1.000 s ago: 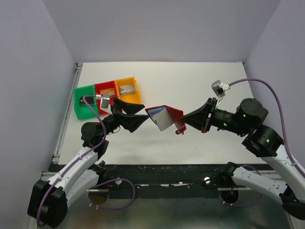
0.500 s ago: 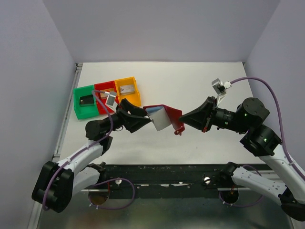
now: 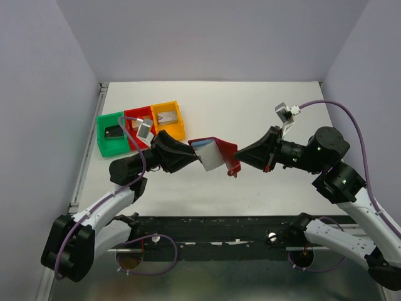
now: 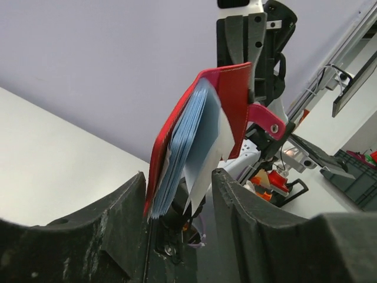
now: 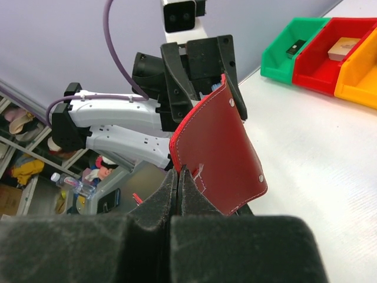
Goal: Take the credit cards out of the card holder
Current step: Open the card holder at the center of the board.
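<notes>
The dark red card holder (image 3: 216,152) hangs open in the air above the table between both arms, its snap tab (image 3: 235,170) dangling. My right gripper (image 3: 237,155) is shut on the edge of its red cover (image 5: 218,159). My left gripper (image 3: 191,153) reaches in from the left. Its jaws stand apart around the light blue inner pockets (image 4: 194,135). The left finger (image 4: 118,206) lies against the cover, and a small gap shows at the right one. No credit card shows in the pockets. A black card (image 3: 113,132) lies in the green tray, a grey one (image 3: 168,116) in the yellow tray.
Green tray (image 3: 103,144), red tray (image 3: 135,113) and yellow tray (image 3: 182,125) stand side by side at the back left of the white table; my left wrist camera covers part of the red one. Grey walls close in the sides and back.
My left gripper has moved right onto the holder's blue pockets and its jaws have narrowed around them. The right gripper has kept its hold and shifted slightly left.
</notes>
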